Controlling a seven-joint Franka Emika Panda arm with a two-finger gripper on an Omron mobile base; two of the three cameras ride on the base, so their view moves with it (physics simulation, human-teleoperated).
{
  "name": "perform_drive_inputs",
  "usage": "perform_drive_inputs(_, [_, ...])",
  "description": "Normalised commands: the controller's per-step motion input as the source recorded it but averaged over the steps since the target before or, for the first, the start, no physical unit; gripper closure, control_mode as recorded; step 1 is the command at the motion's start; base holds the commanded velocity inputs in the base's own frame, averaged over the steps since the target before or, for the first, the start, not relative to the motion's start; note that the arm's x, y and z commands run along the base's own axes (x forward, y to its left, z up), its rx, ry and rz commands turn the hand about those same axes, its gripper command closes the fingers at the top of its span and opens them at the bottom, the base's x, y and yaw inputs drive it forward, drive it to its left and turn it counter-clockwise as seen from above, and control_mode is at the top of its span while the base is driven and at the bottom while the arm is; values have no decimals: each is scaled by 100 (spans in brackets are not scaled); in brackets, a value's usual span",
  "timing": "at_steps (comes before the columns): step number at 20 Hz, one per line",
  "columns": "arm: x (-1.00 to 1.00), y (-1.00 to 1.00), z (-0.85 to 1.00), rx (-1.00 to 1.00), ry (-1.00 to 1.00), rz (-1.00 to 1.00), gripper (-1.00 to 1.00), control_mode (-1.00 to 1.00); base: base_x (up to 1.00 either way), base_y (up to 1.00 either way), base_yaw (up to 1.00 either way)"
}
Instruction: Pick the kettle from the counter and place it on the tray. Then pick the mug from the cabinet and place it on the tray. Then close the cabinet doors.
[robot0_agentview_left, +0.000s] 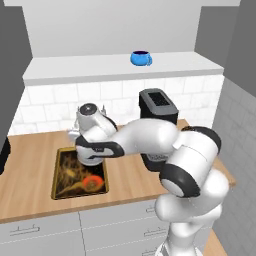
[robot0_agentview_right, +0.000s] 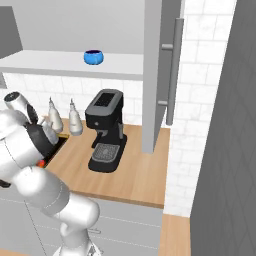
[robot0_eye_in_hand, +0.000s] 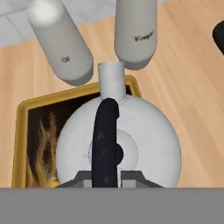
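while the gripper (robot0_eye_in_hand: 105, 180) clasps its handle, the kettle (robot0_eye_in_hand: 144, 144) hangs over the tray (robot0_eye_in_hand: 35, 131)

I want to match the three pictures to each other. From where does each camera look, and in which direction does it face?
Left base view: behind the arm's left, facing forward and down at the counter, tray and mug; the arm rises lower right.
Right base view: behind its right, facing the coffee machine and open cabinet door; the arm rises lower left.
Hand view: on the hand, looking down the end effector, shut on the kettle handle.
Both base views share the mug.
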Motion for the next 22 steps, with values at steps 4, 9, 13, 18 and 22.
perform_drive_inputs(4, [46,25,-4,1,4,0,100,-100,0,0,0])
perform_drive_inputs(9, [17,19,-19,1,0,-2,100,-100,0,0,0])
perform_drive_inputs(13, [0,17,-21,0,0,-5,100,-100,0,0,0])
perform_drive_inputs(18, [6,13,-20,0,0,-5,100,-100,0,0,0])
perform_drive_inputs(22, [22,1,-18,1,0,-6,100,-100,0,0,0])
